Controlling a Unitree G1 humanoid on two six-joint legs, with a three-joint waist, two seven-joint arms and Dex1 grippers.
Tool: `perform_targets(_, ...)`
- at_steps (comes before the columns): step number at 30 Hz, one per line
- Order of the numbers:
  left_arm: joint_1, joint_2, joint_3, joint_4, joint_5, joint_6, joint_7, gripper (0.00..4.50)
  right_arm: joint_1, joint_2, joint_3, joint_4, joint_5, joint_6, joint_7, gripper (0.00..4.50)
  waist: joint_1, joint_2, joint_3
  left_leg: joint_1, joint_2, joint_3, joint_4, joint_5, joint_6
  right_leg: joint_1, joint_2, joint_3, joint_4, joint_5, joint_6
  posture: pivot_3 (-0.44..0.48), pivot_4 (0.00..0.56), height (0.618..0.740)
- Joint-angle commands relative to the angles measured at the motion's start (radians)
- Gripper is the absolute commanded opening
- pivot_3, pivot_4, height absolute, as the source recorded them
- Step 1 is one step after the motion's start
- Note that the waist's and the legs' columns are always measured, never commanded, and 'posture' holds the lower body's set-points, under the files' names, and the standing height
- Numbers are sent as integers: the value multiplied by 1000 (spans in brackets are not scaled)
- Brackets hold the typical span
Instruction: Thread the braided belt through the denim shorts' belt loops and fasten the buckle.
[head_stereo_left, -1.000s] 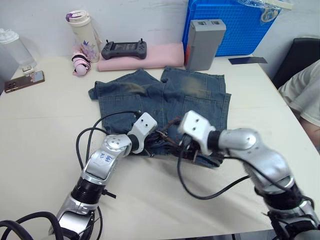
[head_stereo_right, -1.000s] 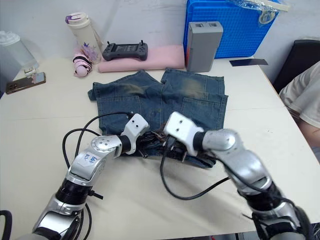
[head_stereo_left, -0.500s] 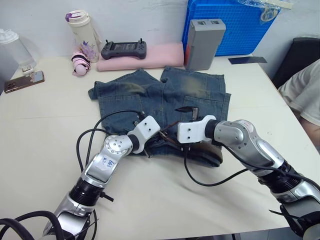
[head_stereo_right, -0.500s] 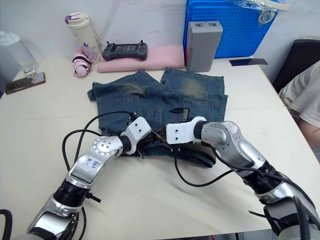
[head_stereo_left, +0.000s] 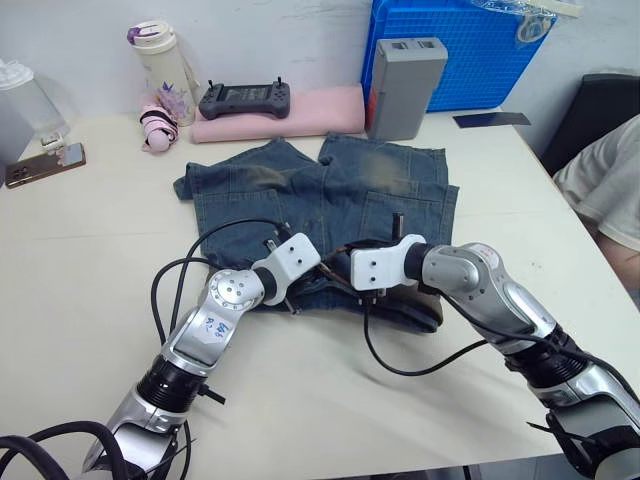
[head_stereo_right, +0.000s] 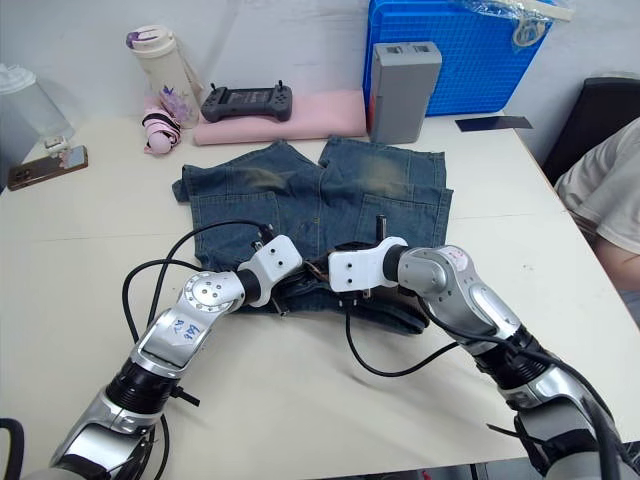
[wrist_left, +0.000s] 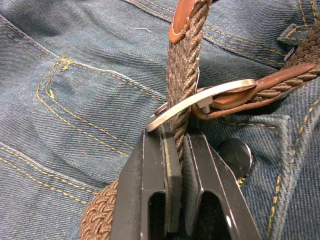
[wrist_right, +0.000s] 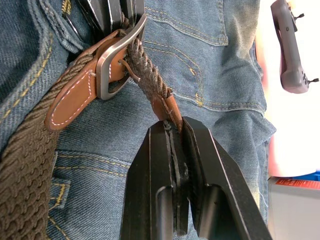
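Note:
The denim shorts (head_stereo_left: 300, 190) lie flat on the table, waistband toward me. The braided belt (wrist_left: 182, 65) runs along the waistband, and its free end passes up through the silvery buckle (wrist_left: 200, 100) on its tan tab. My left gripper (wrist_left: 176, 137) is shut on the brown braid just below the buckle. My right gripper (wrist_right: 172, 127) is shut on the belt's tan leather tip (wrist_right: 167, 107), a short way from the buckle (wrist_right: 117, 55). Both grippers meet at the waistband's middle (head_stereo_left: 335, 275). A belt loop (wrist_left: 294, 38) seems to cross the belt at the edge.
At the back stand a bottle (head_stereo_left: 165, 60), a controller (head_stereo_left: 245, 98) on a pink pad (head_stereo_left: 310, 110), a grey box (head_stereo_left: 405, 85) and a blue crate (head_stereo_left: 470, 50). A phone (head_stereo_left: 45, 162) lies far left. A person (head_stereo_left: 600, 190) sits at right. Black cables (head_stereo_left: 200, 255) trail from both wrists.
My right gripper, open before, has closed on the belt's tan tip, after its wrist rolled over and dropped to the waistband. The left gripper has kept its hold and barely moved.

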Motion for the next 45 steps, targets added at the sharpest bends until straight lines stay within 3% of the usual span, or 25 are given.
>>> perform_targets(1, 19, -7, 55, -42, -49, 4, -34, 1574, 6, 12, -42, -24, -5, 7, 4, 0, 0, 0, 0, 0, 0, 0, 0, 0, 0, 0, 0, 0, 0, 0, 0, 0, 150, 728)
perform_targets(7, 56, -15, 304, -155, -348, 253, -154, 4244, 16, 24, -55, -29, -9, 24, 7, 0, 0, 0, 0, 0, 0, 0, 0, 0, 0, 0, 0, 0, 0, 0, 0, 0, 150, 728)
perform_targets(10, 70, 33, 457, -143, -466, 305, -206, 4090, 20, 27, -58, -32, -12, 29, 7, 0, -3, 0, 0, 0, 0, -1, 0, 1, -1, 0, 0, 0, 0, 0, 0, 0, 150, 728)
perform_targets(13, 57, 114, 561, -35, -520, 290, -268, 2997, 22, 37, -58, -29, -19, 31, 2, 0, -4, 0, 0, 0, 1, -1, 0, 1, -1, 0, 1, 0, 0, 0, 0, 0, 150, 728)
perform_targets(18, -51, 222, 450, 286, -375, 94, -299, 1059, 36, 42, -71, -36, -21, 30, -4, 0, 3, 0, 0, 0, -1, -1, 0, 1, -2, 0, 0, -1, 0, 0, 0, 0, 150, 728)
perform_targets(23, -178, 202, 326, 579, -250, -73, -306, 1059, 83, 13, -134, -74, 7, 34, -4, 0, 2, 0, 0, -2, -2, -1, 0, 1, -1, 0, 0, -2, 0, 0, 1, 0, 150, 728)
perform_targets(27, -225, 189, 292, 709, -217, -137, -326, 1059, 138, -39, -262, -109, 69, 61, 3, 0, 2, 0, 0, -3, -2, 0, 0, 0, 0, -1, 2, -2, -1, 0, 1, 0, 150, 728)
perform_targets(32, -230, 186, 292, 745, -208, -174, -351, 1059, 143, -84, -367, -116, 110, 68, -10, 0, 0, 0, 0, 0, -2, 0, 1, 1, 0, 0, 0, 0, 1, 1, 1, 0, 150, 728)
perform_targets(39, -236, 158, 358, 689, -250, -248, -340, 1059, 117, -17, -298, -191, 115, 40, -10, 0, 1, 0, 0, 0, -1, 0, 1, 2, -1, 0, 0, 0, 3, 1, 1, 0, 150, 728)
perform_targets(42, -222, 151, 401, 583, -301, -266, -360, 1878, 94, 12, -249, -193, 77, 49, -16, 0, 0, -1, 0, -1, -1, 0, 1, 2, -1, 0, 0, 0, 2, 1, 1, 0, 150, 728)
perform_targets(45, -193, 135, 429, 386, -399, -208, -394, 3136, 68, 39, -210, -188, 45, 65, -22, 0, -1, -1, 1, -2, -1, 0, 1, 2, -1, -1, 0, -1, 1, 1, 1, 0, 150, 728)
